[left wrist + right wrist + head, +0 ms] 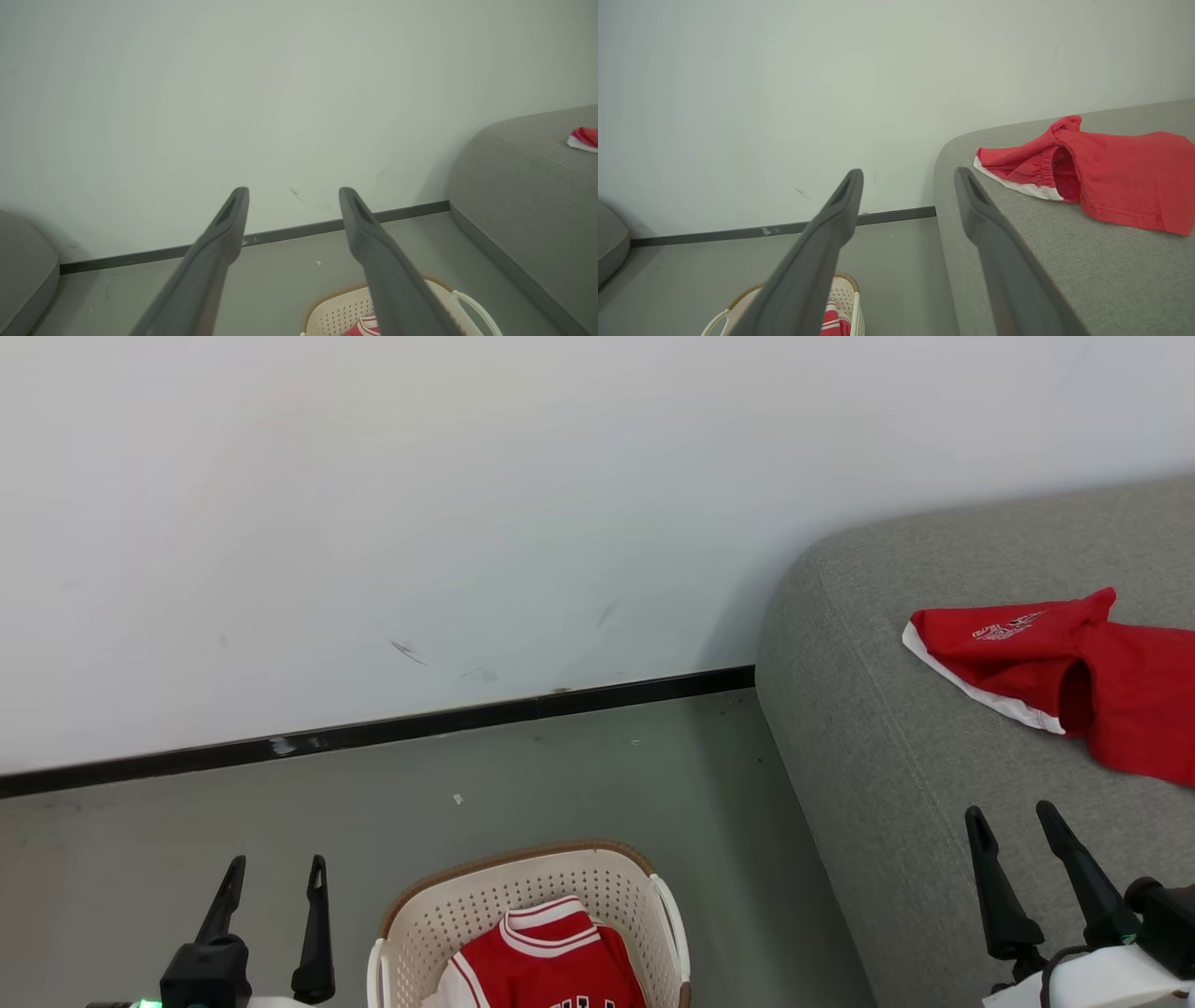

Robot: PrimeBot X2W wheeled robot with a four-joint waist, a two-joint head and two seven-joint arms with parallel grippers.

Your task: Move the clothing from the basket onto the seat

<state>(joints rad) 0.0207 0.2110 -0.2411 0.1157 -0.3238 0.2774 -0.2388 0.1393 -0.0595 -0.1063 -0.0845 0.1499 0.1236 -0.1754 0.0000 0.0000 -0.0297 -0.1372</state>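
Your left fingers [315,924] and right fingers [994,887] both stand spread and empty. One red garment [1055,672] lies on the grey sofa [887,756]. The jersey [551,961] sits in the basket [523,887] on the floor [607,775], beside the sofa. The likely risks: if you reach down too steeply, a finger may catch the basket's perforated wall and tip it, or you may pinch only a loose fold that slips free mid-lift.

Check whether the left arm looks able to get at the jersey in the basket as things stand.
Probably yes. The left gripper is open and empty, to the left of the basket, and the jersey lies uncovered inside; only the rim stands between them.
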